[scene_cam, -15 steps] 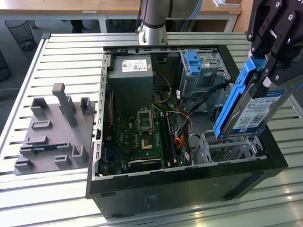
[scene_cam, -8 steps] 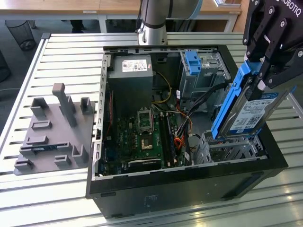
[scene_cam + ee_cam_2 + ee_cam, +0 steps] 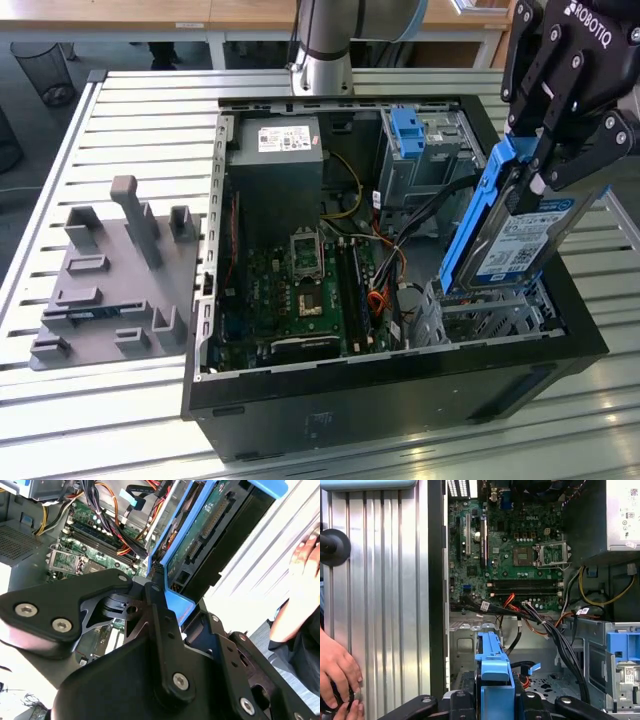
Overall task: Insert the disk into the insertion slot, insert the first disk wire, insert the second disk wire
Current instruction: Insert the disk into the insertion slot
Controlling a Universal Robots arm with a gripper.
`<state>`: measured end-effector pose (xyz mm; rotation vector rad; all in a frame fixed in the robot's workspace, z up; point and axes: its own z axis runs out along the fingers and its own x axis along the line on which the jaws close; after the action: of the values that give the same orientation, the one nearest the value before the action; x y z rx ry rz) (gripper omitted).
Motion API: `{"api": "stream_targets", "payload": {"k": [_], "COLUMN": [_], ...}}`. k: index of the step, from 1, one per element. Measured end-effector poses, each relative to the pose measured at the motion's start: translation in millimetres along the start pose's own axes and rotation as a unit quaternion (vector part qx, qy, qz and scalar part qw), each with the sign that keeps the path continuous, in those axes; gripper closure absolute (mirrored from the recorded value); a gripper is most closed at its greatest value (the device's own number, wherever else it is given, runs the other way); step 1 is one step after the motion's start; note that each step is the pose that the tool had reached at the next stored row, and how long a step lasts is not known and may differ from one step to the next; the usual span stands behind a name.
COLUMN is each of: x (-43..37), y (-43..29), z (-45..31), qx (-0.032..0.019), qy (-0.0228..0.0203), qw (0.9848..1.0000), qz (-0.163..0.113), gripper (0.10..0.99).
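In the exterior view my gripper (image 3: 530, 165) is shut on the upper end of the disk (image 3: 520, 240), a silver drive with a white-and-blue label in a bright blue carrier. The disk stands steeply tilted, its lower end down at the insertion slot (image 3: 490, 310), the low perforated metal cage in the case's near corner at the exterior view's right. The second wrist view shows the disk's green underside (image 3: 200, 535) beyond my gripper (image 3: 160, 587). The first wrist view has the blue carrier (image 3: 492, 670) between my fingers, with the slot (image 3: 465, 645) behind it. Loose black wires (image 3: 430, 205) run beside the slot.
The open computer case holds a motherboard (image 3: 300, 280), a power supply (image 3: 275, 160) and a taller cage with another blue tray (image 3: 408, 130). A grey fixture plate (image 3: 110, 270) lies at the exterior view's left. A person's hand (image 3: 337, 675) rests on the slatted table by the case.
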<state>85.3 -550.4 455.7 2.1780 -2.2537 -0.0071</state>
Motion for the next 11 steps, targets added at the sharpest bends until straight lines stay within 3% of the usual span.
{"api": "stream_targets", "payload": {"k": [11], "x": [-0.7], "y": [0.1], "z": [8.9], "qx": [0.0000], "qy": [-0.0001], "qw": [1.0000], "qz": [0.000], "gripper": [0.722]}}
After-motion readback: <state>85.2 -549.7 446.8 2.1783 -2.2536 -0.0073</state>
